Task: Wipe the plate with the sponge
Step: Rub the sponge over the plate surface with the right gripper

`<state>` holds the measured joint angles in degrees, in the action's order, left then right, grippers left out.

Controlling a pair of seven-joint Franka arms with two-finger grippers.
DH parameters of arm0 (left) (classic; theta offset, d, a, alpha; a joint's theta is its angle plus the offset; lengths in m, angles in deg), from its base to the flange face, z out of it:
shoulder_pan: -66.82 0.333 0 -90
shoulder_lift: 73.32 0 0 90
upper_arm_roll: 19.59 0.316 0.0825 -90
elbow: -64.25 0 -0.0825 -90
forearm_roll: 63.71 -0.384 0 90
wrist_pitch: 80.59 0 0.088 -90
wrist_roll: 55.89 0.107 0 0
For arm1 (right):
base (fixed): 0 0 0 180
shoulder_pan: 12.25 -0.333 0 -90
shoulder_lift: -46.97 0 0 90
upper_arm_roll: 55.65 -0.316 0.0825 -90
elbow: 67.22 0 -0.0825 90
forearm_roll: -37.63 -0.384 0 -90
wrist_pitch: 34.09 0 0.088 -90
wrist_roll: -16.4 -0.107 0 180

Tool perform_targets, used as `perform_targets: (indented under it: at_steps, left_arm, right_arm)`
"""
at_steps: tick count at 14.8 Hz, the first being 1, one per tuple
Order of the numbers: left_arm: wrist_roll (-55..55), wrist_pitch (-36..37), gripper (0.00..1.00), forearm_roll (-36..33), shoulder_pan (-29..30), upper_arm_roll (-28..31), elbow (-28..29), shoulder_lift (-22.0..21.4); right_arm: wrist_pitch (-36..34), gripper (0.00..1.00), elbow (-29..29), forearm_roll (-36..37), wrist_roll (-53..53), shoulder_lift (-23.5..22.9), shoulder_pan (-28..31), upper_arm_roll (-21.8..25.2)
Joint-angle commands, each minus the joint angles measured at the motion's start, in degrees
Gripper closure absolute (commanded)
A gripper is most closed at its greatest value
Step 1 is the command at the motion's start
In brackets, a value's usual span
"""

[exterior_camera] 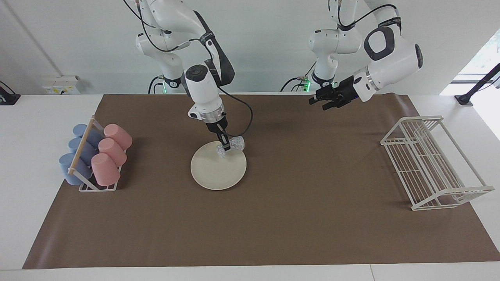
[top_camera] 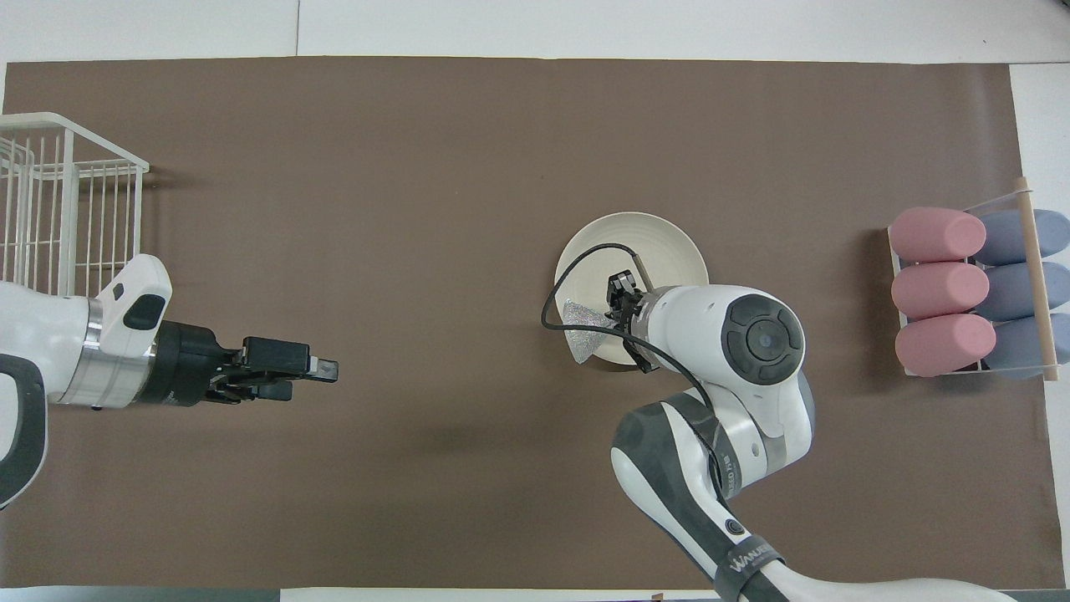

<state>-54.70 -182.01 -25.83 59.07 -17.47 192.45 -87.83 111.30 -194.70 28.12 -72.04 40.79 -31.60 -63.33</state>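
Note:
The cream-white plate (exterior_camera: 216, 173) lies on the brown mat near the middle of the table; it also shows in the overhead view (top_camera: 664, 242). My right gripper (exterior_camera: 224, 148) is shut on the silvery, wrinkly sponge (exterior_camera: 237, 143) and holds it in the air above the plate's rim nearer the robots. In the overhead view the sponge (top_camera: 581, 324) sticks out over that rim toward the left arm's end, and the right gripper (top_camera: 620, 311) is partly hidden under its own wrist. My left gripper (exterior_camera: 324, 102) waits in the air over the bare mat, also seen from overhead (top_camera: 313, 372).
A rack with pink cups (exterior_camera: 110, 150) and blue cups (exterior_camera: 78, 154) stands at the right arm's end of the table. A white wire dish rack (exterior_camera: 429, 164) stands at the left arm's end. The brown mat (exterior_camera: 312, 218) covers most of the table.

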Motion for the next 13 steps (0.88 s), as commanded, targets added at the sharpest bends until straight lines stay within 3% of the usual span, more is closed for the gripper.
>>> perform_targets:
  at_steps: [1, 4, 8, 13]
  left_arm:
    - [-0.9, 1.8, 0.00, -8.7, 0.7, -0.4, -1.5, -0.1]
    - [-1.0, 2.5, 0.00, -16.0, 0.3, -0.6, -2.8, 0.1]
    - [-1.2, 2.5, 0.00, -17.6, 0.4, -0.5, -2.7, 0.1]
    - [-2.9, 2.5, 0.00, -18.0, 0.7, -0.5, -2.8, 0.1]
  right_arm:
    - [4.2, 1.00, -0.6, -0.8, 4.1, -3.9, 1.1, -0.6]
    - [6.7, 1.00, -0.6, -0.8, 4.4, -5.8, 0.8, -0.6]
    - [8.2, 1.00, -0.7, -0.8, 7.9, -7.8, 1.4, -0.5]
    - [7.9, 1.00, -1.4, -0.8, 25.5, -8.1, 10.4, -0.5]
